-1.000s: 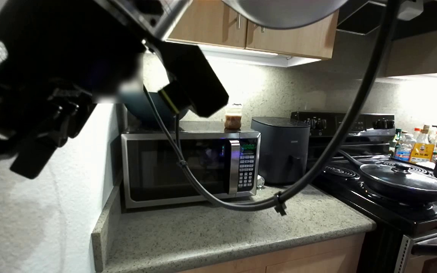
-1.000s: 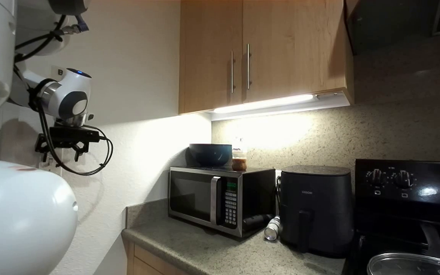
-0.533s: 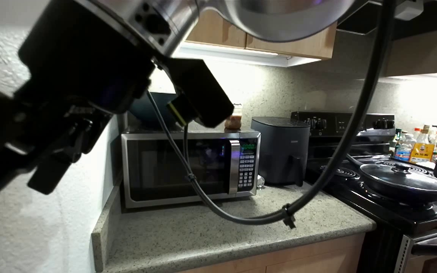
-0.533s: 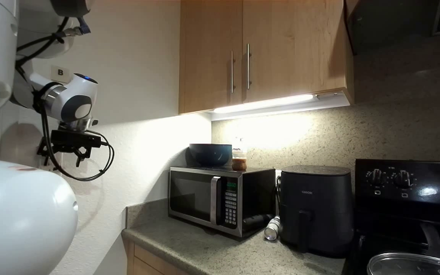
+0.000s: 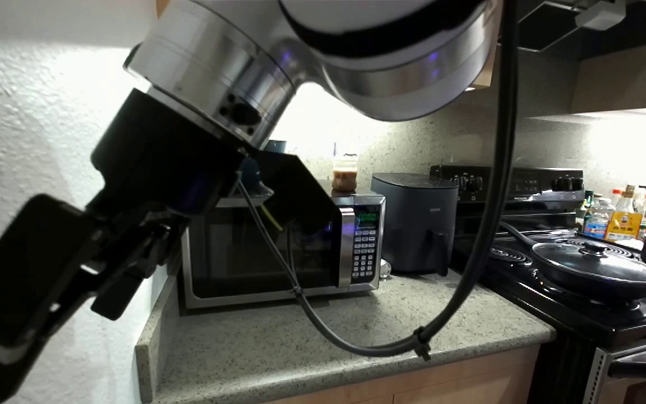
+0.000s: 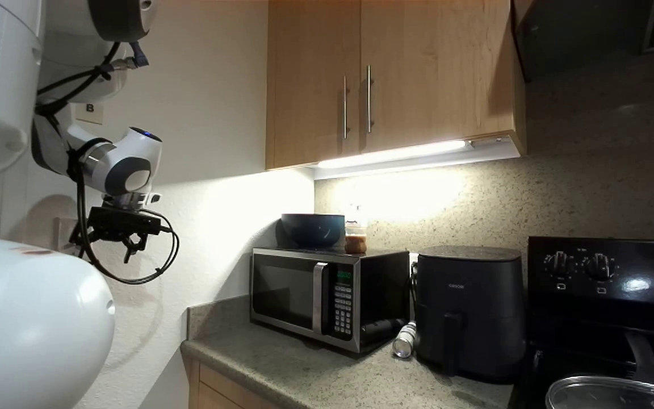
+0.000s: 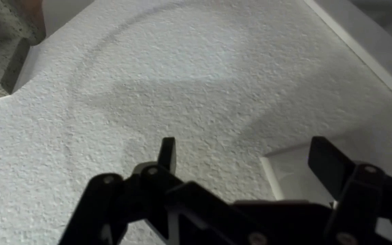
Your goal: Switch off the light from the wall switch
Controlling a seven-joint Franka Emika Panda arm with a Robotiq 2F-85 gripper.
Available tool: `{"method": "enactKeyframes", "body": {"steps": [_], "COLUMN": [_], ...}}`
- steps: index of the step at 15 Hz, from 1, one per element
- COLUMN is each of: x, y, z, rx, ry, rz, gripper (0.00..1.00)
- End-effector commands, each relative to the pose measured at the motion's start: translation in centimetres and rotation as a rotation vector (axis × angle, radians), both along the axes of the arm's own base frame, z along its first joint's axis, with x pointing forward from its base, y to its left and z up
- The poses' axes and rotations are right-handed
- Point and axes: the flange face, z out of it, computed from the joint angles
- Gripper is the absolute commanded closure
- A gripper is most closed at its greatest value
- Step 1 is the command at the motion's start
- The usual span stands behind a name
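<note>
A pale switch plate (image 7: 289, 175) is on the white textured wall (image 7: 189, 112), partly hidden behind my gripper (image 7: 243, 144) in the wrist view. Its rocker or toggle is mostly hidden. In an exterior view, the plate's edge (image 6: 63, 230) shows just left of the gripper (image 6: 104, 253). The gripper is open and empty, with its right finger over the plate in the wrist view and its left finger over bare wall. Whether it touches the wall cannot be told. It also hangs open beside the wall in an exterior view (image 5: 54, 339). The under-cabinet light (image 6: 392, 155) is lit.
A counter (image 5: 323, 342) with a raised edge meets the wall beside the arm. A microwave (image 5: 267, 252) stands there with a bowl (image 6: 313, 230) and jar (image 6: 355, 237) on top. An air fryer (image 6: 469, 312) and stove are farther right. A black cable loop (image 5: 368, 352) hangs from the arm.
The arm and gripper have moved down and to the right in both exterior views, and more of the switch plate shows beside the gripper. The under-cabinet light stays lit.
</note>
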Motion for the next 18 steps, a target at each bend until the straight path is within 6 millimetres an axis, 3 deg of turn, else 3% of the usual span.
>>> {"method": "enactKeyframes", "body": {"steps": [1,18], "x": [0.44,1.22], "y": [0.12,0.98], "z": [-0.1,0.25], "rx": [0.011,0.115], "ry": [0.041,0.028], "rz": [-0.018,-0.031], "gripper": [0.0,0.0]}}
